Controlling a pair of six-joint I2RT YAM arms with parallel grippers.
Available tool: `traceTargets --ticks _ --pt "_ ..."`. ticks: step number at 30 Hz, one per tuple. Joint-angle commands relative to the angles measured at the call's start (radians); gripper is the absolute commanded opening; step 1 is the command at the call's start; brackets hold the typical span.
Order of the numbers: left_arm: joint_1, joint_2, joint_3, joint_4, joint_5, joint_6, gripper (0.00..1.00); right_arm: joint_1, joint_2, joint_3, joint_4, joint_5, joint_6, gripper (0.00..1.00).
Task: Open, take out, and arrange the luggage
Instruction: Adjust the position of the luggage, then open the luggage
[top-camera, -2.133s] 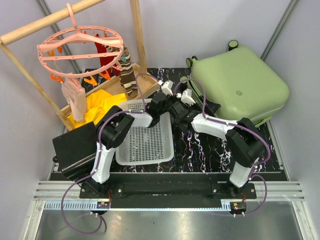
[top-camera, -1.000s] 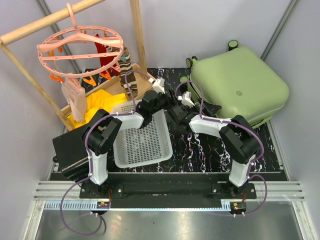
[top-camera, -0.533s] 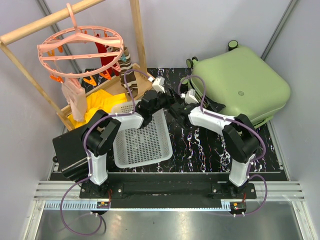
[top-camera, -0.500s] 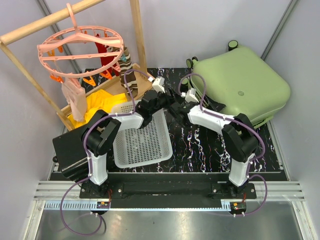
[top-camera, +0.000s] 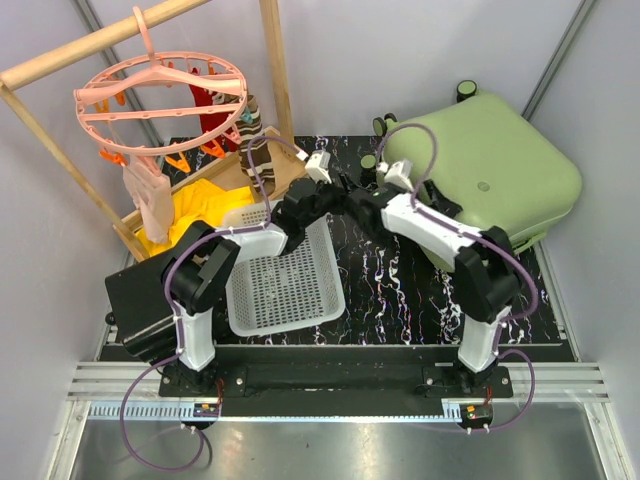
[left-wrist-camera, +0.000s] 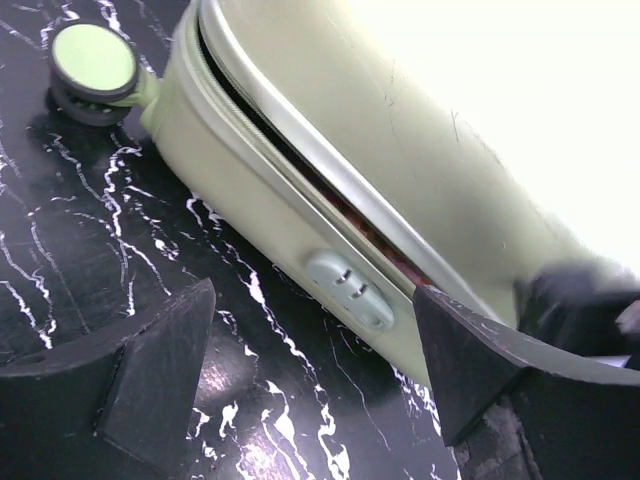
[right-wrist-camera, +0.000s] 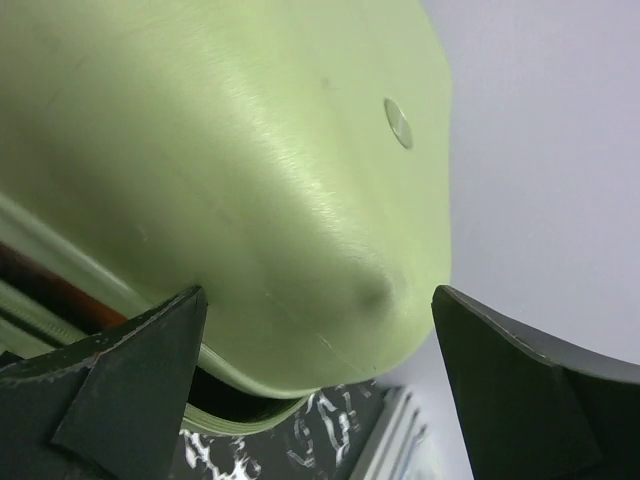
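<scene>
A large light-green suitcase (top-camera: 490, 165) lies flat on a black marbled table (top-camera: 400, 290), and the task looks to be at its very start. The two halves of the shell have parted by only a narrow slit, with something dark and reddish showing inside. The lid is not raised, nothing has been taken out, and nothing has been arranged, so most of the opening and all of the unpacking remain. Both arms reach to the suitcase's near-left side. In the left wrist view, the left gripper (left-wrist-camera: 312, 300) has its jaws wide apart and holds nothing. The suitcase side wall (left-wrist-camera: 420, 150) stands just ahead of the jaws, and its slit runs on a slant across the space between them. A small pale-green latch (left-wrist-camera: 348, 290) lies almost midway between the fingertips and a little beyond them. One wheel (left-wrist-camera: 92, 62) sits further ahead, beyond the left-hand finger. A dark blurred shape (left-wrist-camera: 575, 295) sits at the slit just past the right-hand finger. It may be the other gripper, but it is too blurred to be sure. In the right wrist view, the right gripper (right-wrist-camera: 318, 295) also has its jaws apart and grips nothing. The lid's rounded corner (right-wrist-camera: 200, 130) bulges between and beyond the two fingers. The slit under the lid opens beside the left-hand finger (right-wrist-camera: 130, 370). Whether that finger touches the lid's edge cannot be told.
</scene>
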Motion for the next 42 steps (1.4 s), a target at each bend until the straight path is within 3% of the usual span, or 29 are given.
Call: traceTargets --ticks 1,4,12,16,18,19,20,21,22,23,25,30,35,42 --pt "-0.023 -0.061 0.080 -0.037 0.045 0.088 0.85 -0.084 -0.207 0.093 -0.307 0.222 0.070 1.00" --pt "-0.037 -0.047 0.130 -0.117 0.037 0.139 0.85 -0.084 -0.236 0.154 -0.317 0.150 0.047 1.00" --pt "-0.045 -0.059 0.184 -0.261 0.014 0.228 0.86 -0.086 -0.112 0.217 -0.318 0.055 0.004 1.00" --pt "-0.045 -0.094 0.170 -0.298 -0.008 0.237 0.86 -0.046 -0.176 0.306 -0.308 0.015 0.009 1.00" --pt "-0.043 -0.116 0.157 -0.301 -0.011 0.236 0.86 -0.017 -0.219 0.341 -0.222 -0.013 -0.097 1.00" --pt "-0.046 -0.134 0.153 -0.301 -0.008 0.230 0.86 -0.008 -0.289 0.320 -0.149 -0.038 -0.175 1.00" --pt "-0.045 -0.142 0.152 -0.301 -0.002 0.222 0.86 0.000 -0.343 0.288 0.100 -0.152 -0.403 1.00" --pt "-0.045 -0.157 0.150 -0.310 -0.002 0.222 0.86 0.000 -0.404 0.241 0.249 -0.242 -0.509 1.00" --pt "-0.043 -0.163 0.150 -0.313 -0.002 0.224 0.86 0.000 -0.545 0.111 0.535 -0.339 -0.578 1.00" --pt "-0.045 -0.168 0.147 -0.315 -0.002 0.222 0.87 0.000 -0.613 0.043 0.668 -0.515 -0.685 1.00" --pt "-0.042 -0.173 0.158 -0.336 0.006 0.219 0.88 -0.006 -0.684 -0.008 0.792 -0.620 -0.700 1.00" --pt "-0.035 -0.228 0.100 -0.353 0.023 0.216 0.88 -0.046 -0.473 0.188 0.726 -0.691 -0.870 1.00" --pt "-0.035 -0.295 -0.013 -0.367 0.028 0.257 0.88 -0.178 -0.223 0.490 0.613 -1.045 -0.899 1.00" --pt "-0.037 -0.396 -0.121 -0.405 -0.015 0.297 0.88 -0.226 0.131 0.803 0.573 -1.121 -1.027 1.00"
